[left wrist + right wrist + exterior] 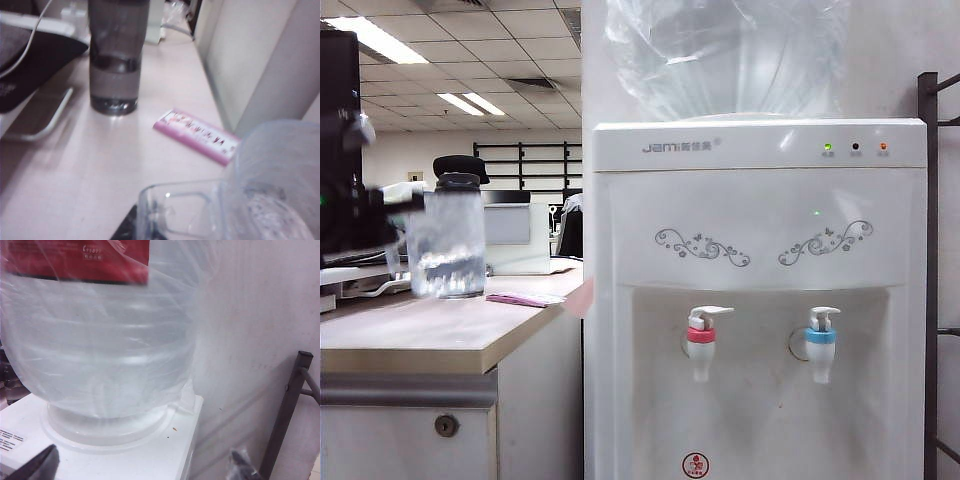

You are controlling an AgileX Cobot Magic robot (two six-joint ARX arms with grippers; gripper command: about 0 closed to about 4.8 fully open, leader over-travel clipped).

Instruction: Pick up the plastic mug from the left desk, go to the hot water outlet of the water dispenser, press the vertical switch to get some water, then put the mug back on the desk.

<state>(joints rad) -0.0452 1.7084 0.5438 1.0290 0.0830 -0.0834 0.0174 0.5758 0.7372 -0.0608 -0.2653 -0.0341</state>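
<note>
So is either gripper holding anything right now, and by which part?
The left gripper is shut on the plastic mug, by its handle. The right gripper, up by the dispenser's bottle, is open and empty.

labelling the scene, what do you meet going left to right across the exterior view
left pincer shut on the plastic mug, pink packet on the left desk, hot water outlet with red collar, blue-collared tap, dark rack

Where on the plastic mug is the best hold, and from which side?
The plastic mug's thin side handle, from the left gripper's side: the loop juts toward that gripper, shut there; the wall is wide. Right gripper hangs open by the dispenser's bottle.
</note>
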